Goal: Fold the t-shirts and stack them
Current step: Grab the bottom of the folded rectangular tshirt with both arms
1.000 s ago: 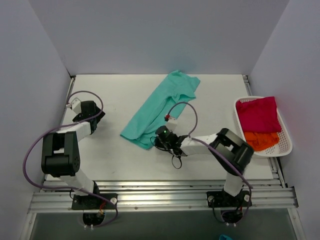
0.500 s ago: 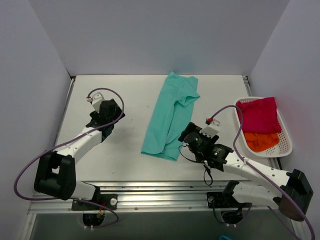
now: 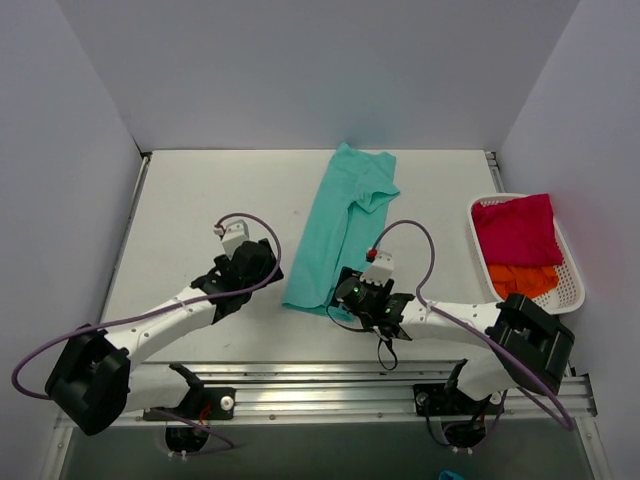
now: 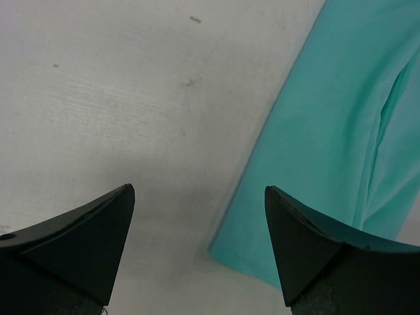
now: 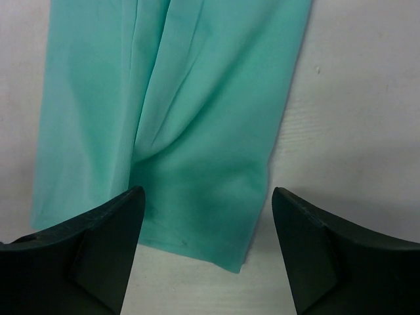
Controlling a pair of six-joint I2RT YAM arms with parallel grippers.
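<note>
The teal t-shirt (image 3: 340, 222) lies on the white table (image 3: 190, 200) as a long narrow strip, running from the far middle down toward the near edge and leaning a little left at its near end. A sleeve bunches at its far right, where the folds are hard to read. The left gripper (image 4: 198, 190) hangs just left of the strip's near left corner, its fingers (image 4: 85, 243) spread wide over bare table with only that corner of cloth between them. The right gripper (image 5: 207, 190) sits at the strip's near hem, its fingers (image 5: 98, 249) also well apart, the left one over the cloth and the right one just past its right edge. Whether either pair touches the table cannot be told. In the overhead view both sets of fingers are mostly hidden under the wrists. Both wrist views cut off the far part of the shirt. At the right, a white basket (image 3: 575, 285) holds the crimson-pink shirt (image 3: 515, 228), with the orange shirt (image 3: 522, 281) nearer and partly covered by it.
</note>
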